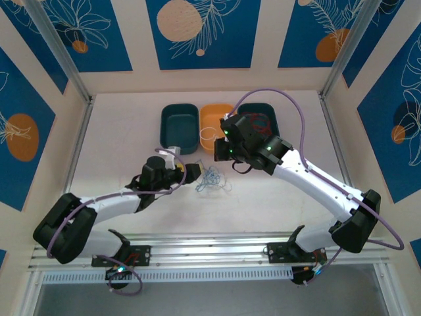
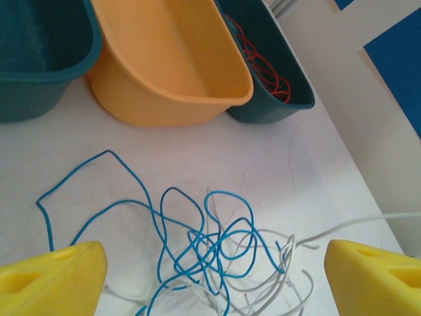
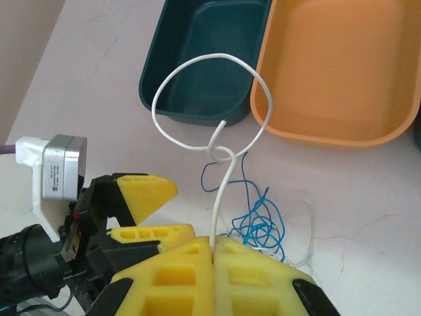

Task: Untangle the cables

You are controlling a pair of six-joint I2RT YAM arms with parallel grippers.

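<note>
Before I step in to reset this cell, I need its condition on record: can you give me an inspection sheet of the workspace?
Surface: white table, no damage seen.
Job's things: blue cable tangled with white strands mid-table; red cable in the right teal bin.
Clutter: nothing seen.
Grippers: left gripper open, facing the tangle; right gripper shut on a white cable, its loop standing free.
Cables: lilac arm cables along both arms, apart from the tangle.
Surroundings: blue leaf-patterned panels, metal frame.
</note>
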